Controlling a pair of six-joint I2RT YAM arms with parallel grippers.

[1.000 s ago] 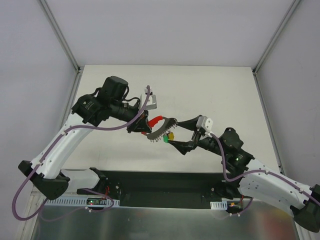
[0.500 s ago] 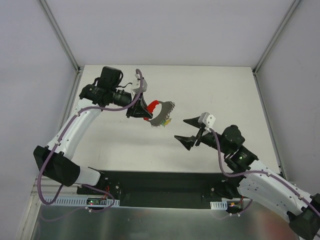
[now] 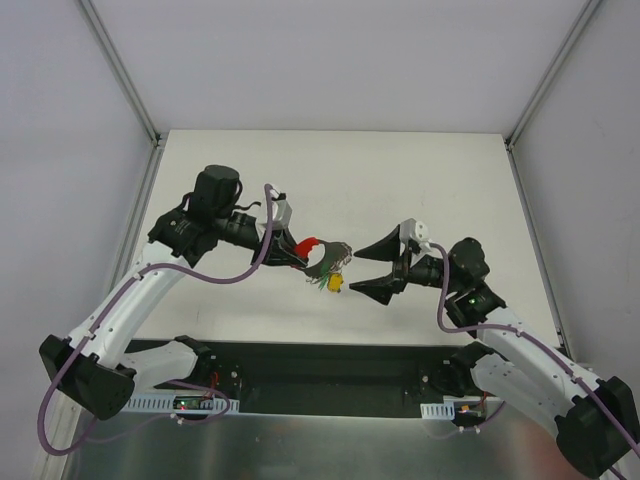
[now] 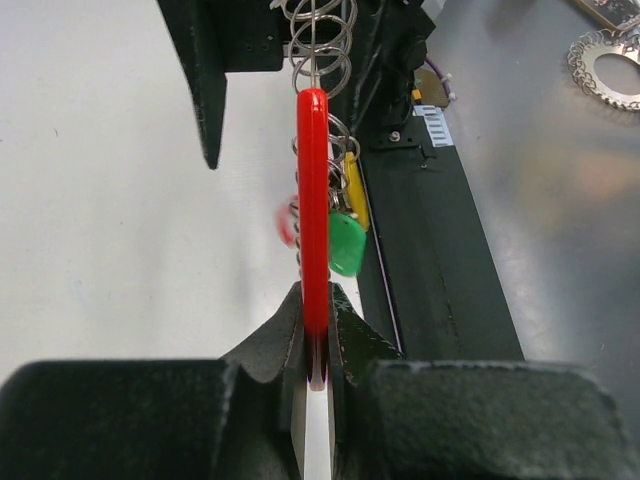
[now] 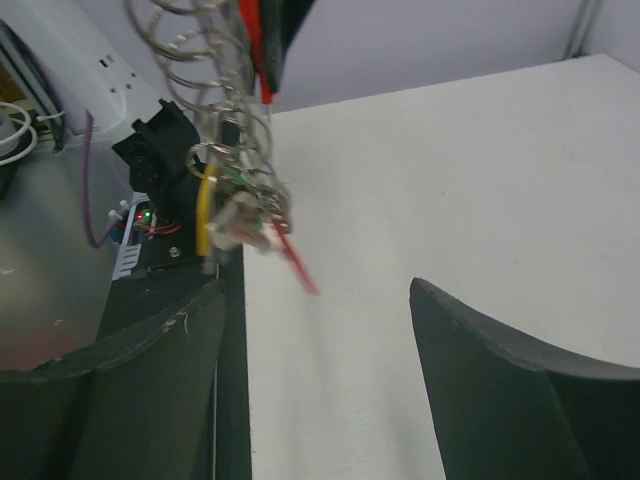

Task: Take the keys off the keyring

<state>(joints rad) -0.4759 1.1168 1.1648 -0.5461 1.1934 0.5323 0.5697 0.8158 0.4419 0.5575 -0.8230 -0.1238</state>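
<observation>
Progress: none visible. Keys (image 3: 333,275) all hang on keyring (image 4: 320,55). Your left gripper (image 4: 318,350) pinches red keyring grip (image 4: 313,200) edge-on. Right gripper (image 3: 355,271) has fingers spread, just beside bunch, holding nothing. Every removal left, by your reckoning.

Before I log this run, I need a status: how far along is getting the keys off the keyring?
Done: nothing, the keys hang bunched on the keyring. In hand: the left gripper, shut on the red piece, holds the bunch aloft; the right gripper stands open beside it. Left: every key.
</observation>
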